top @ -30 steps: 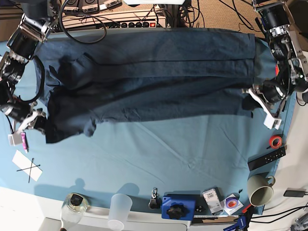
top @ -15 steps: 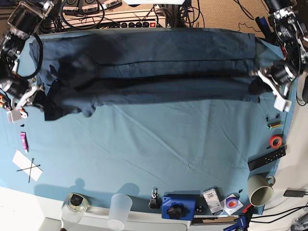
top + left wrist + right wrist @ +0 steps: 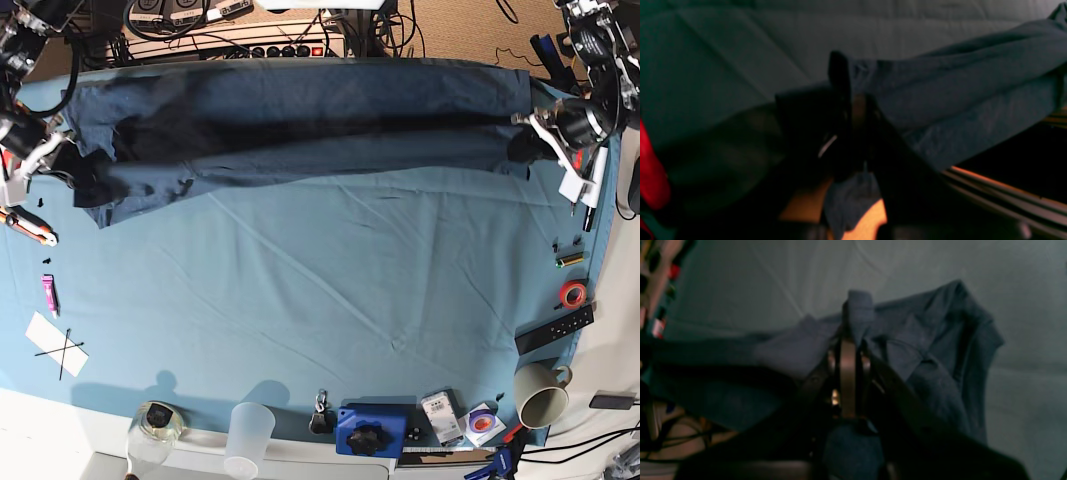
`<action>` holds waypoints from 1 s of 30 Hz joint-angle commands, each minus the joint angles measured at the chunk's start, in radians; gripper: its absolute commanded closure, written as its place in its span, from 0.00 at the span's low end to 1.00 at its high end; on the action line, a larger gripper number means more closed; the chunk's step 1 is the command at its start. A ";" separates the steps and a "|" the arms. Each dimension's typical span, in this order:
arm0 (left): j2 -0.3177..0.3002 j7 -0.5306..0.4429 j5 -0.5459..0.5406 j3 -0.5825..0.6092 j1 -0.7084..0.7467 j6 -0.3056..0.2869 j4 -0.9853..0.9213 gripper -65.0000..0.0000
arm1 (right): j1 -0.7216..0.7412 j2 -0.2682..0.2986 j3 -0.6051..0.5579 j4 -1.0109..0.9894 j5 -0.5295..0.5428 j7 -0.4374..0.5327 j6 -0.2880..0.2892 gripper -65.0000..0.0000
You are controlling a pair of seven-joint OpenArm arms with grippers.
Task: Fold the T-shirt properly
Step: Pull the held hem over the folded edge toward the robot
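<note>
The dark navy T-shirt [image 3: 300,120] lies stretched in a long band along the far side of the teal table cloth [image 3: 330,290], its near edge lifted and doubled toward the back. At the right end of the band, my left gripper [image 3: 532,135] is shut on the fabric. The left wrist view shows the left gripper's [image 3: 855,80] dark fingers pinching a fold of the T-shirt [image 3: 957,100]. My right gripper [image 3: 62,170] is shut on the left end. In the right wrist view the right gripper [image 3: 853,310] clamps a bunched piece of the T-shirt [image 3: 933,340].
Along the front edge stand a clear cup [image 3: 250,432], a blue box [image 3: 372,430] and a mug [image 3: 540,392]. A red tape roll [image 3: 572,293] lies at the right. A marked paper [image 3: 57,344] and an orange tool [image 3: 30,228] lie left. Cables and a power strip [image 3: 250,45] run behind the table.
Both grippers have moved toward the far edge, carrying the shirt's near edge with them. The shirt's band has grown narrower and sits farther back.
</note>
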 commanded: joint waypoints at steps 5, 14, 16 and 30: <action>-0.014 0.002 -0.021 -0.005 0.035 -0.003 0.034 1.00 | -0.051 0.022 0.024 0.018 0.025 0.021 0.001 1.00; -0.014 0.010 -0.021 -0.005 0.065 -0.004 0.034 1.00 | -0.108 -0.039 0.024 0.018 -0.005 0.021 0.001 1.00; -0.014 -0.015 -0.021 -0.005 0.065 -0.004 0.034 1.00 | -0.107 -0.055 0.024 0.018 -0.016 0.021 0.001 1.00; -0.014 -0.024 0.093 -0.005 0.066 0.012 0.035 0.40 | -0.107 -0.058 0.024 0.018 -0.001 0.021 0.001 0.71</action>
